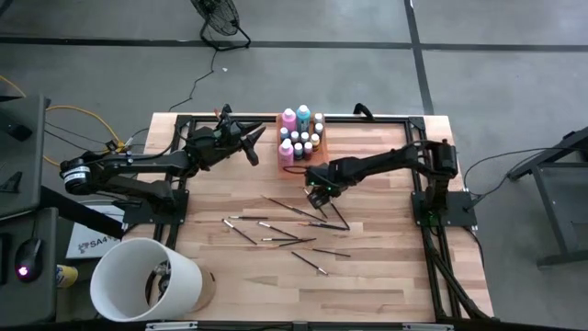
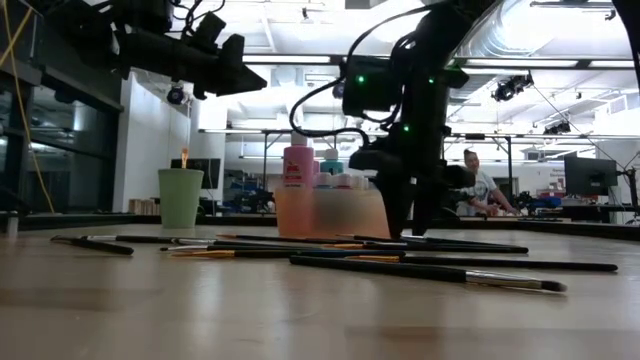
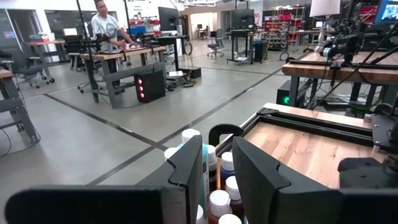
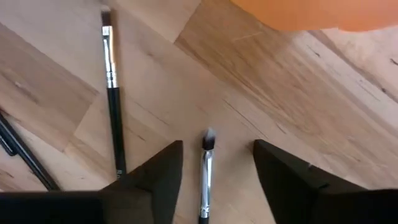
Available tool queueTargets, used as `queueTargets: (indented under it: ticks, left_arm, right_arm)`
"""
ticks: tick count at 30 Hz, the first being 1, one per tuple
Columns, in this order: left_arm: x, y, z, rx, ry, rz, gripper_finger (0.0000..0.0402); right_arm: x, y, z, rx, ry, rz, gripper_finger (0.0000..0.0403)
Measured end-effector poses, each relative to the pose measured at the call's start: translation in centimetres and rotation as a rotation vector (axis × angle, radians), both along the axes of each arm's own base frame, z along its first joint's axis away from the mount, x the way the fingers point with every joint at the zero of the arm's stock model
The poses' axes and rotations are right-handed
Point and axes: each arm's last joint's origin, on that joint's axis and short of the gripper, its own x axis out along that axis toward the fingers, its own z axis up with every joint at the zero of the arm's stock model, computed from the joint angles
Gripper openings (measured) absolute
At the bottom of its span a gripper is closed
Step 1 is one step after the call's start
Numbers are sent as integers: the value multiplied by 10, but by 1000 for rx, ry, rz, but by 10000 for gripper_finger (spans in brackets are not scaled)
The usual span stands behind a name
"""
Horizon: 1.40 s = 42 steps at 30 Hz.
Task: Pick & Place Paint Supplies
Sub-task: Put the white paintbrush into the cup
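- I'm working over a pale wooden table [image 1: 386, 276] in an open workshop; a person stands at a bench far behind.
- My right pincer [image 4: 211, 171] is low over the table, just in front of the orange tray [image 1: 300, 138]. Its fingers are spread with a gap between them, and a brush [image 4: 206, 174] lies in that gap, bristles pointing away from the wrist. I judge this to be the grasp step, with nothing pinched yet.
- To do it well, I would keep the handle centred between the two fingers, come down until the tips nearly touch the wood, then close on the handle behind the ferrule, not on the bristles.
- A second brush [image 4: 112, 93] lies just beside the left finger; I would avoid dragging it along when lifting.
- The other brushes [image 1: 285, 230] are scattered over the middle of the table, some crossing each other, so a straight vertical lift seems safest.
- The pink and teal bottles [image 1: 296, 119] and the small capped bottles [image 3: 217, 202] stand in the tray.
- My left pincer [image 3: 214, 177] waits raised near the tray's left side, its fingers parted and holding nothing.
- A white bucket [image 1: 147, 280] sits at the near left corner.
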Motion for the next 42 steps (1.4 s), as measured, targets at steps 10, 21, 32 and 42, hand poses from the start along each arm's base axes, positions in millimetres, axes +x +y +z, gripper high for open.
queueTargets:
  ticks: [10, 21, 32, 42]
  left_arm:
    - [0, 0, -1, -4, 10, 0, 88]
    - [0, 0, -1, -11, 11, 0, 88]
    - [0, 0, -1, -11, 11, 0, 88]
    - [0, 0, -1, -11, 10, -1, 88]
  right_arm:
    - [0, -2, 0, 2, 0, 37, 104]
    - [2, -1, 0, 14, -20, 56, 64]
    - [2, 0, 0, 37, -21, 63, 38]
    - [2, 2, 0, 59, -25, 85, 5]
